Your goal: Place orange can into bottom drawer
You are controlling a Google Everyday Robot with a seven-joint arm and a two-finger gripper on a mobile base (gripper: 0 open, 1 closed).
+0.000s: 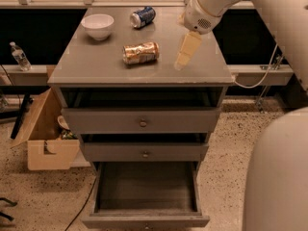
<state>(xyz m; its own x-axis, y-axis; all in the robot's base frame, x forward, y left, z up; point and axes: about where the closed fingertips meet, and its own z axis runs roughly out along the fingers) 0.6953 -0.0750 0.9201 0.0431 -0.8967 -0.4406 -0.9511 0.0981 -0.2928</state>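
The gripper [180,61], open or closed I cannot tell, hangs just right of the orange can [140,53] lying sideways on the cabinet top [96,66], so it should straddle the can's middle squarely before heading for the open bottom drawer [147,189].

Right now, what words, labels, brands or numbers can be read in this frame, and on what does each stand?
No text can be read.
Orange can: white markings, too blurred to read.
Blue can: markings too blurred to read.
Bottle: label too small to read.
Hand: no text; it hangs over the cabinet top, right of the orange can.
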